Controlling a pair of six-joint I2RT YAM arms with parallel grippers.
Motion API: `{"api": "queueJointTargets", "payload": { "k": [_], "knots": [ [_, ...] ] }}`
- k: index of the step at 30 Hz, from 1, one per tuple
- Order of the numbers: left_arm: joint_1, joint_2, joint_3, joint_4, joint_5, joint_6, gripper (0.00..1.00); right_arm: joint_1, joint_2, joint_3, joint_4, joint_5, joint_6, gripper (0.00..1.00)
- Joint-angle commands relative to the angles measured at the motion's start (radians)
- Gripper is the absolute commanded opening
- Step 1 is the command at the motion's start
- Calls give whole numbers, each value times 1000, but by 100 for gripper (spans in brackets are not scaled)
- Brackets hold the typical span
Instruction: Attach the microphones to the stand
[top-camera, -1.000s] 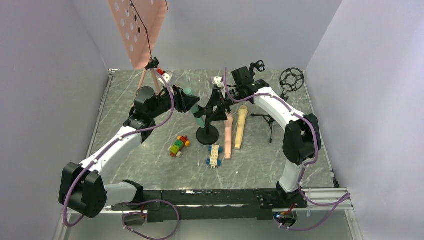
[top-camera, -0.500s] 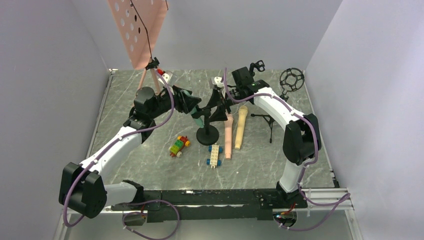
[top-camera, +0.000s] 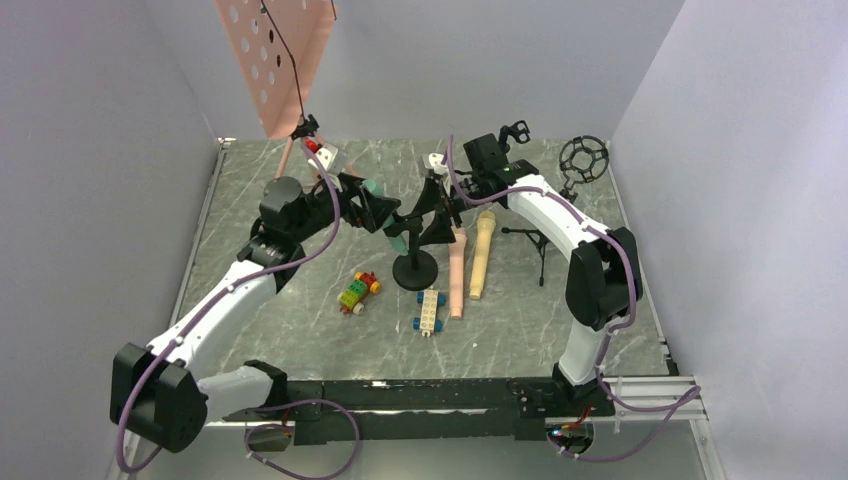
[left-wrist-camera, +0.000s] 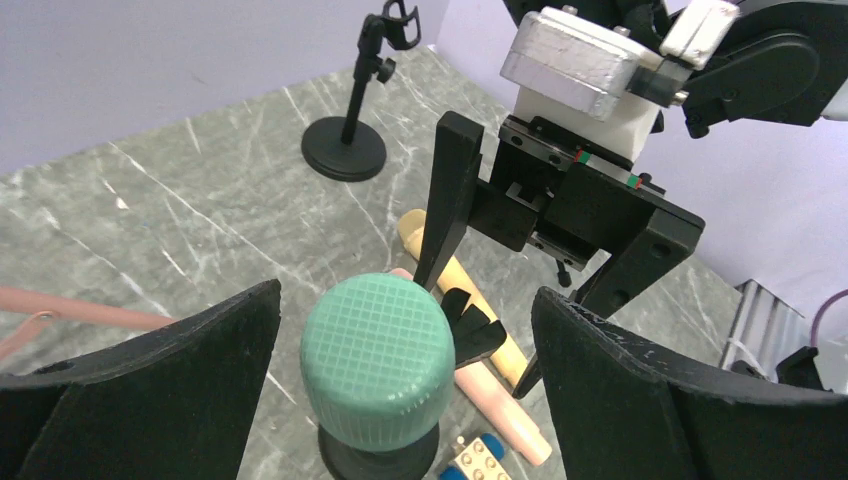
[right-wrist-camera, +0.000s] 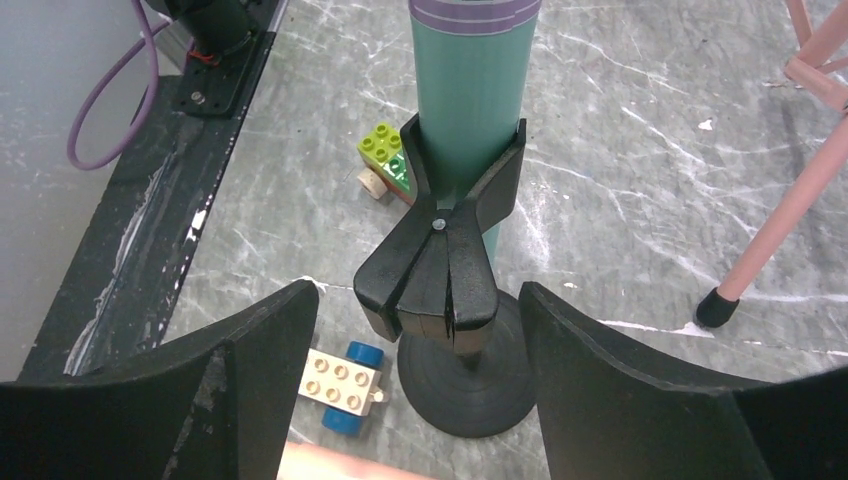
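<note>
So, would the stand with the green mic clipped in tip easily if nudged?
Probably top-heavy: the mic sits high in the clip over one small round base. That base looks flat and solid, so a low nudge might only slide it on the smooth table. A push at the mic's head seems likelier to topple it.

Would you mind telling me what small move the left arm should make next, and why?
Probably back the left gripper straight away from the green microphone: its jaws stand open clear of the head, and the clip already grips its barrel.
</note>
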Motion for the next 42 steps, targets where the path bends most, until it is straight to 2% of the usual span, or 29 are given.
{"api": "queueJointTargets", "payload": {
  "k": [1,5,10,16,20,24,26,33,36,38,42],
  "knots": [
    [3,-113,-9,-60,-62,62,99,-2,-7,-3,44,-34,8,83],
    [3,-240,-70,-127,-121,96,99,-32,-8,-46,111,-89,73,92],
    [3,-412,-168,-220,-186,117,99,-97,-78,-203,402,-111,237,95],
    [3,-576,-258,-288,-252,108,99,-93,-87,-234,333,-102,121,96],
    [3,-629,-291,-338,-280,96,99,-51,-102,-372,588,-51,234,96],
    [3,-656,-275,-412,-306,113,99,0,-65,-397,753,0,362,94],
    [3,-675,-263,-453,-319,131,99,13,-44,-395,808,16,407,91],
    [3,-731,-274,-506,-355,136,99,17,-16,-440,1054,1,624,71],
    [3,-738,-277,-506,-356,133,99,17,-14,-464,1132,-12,678,58],
    [3,-741,-271,-511,-361,137,99,17,-12,-466,1138,-16,688,50],
    [3,-746,-273,-515,-365,136,99,16,-23,-455,1065,-18,624,43]
  ]
}}
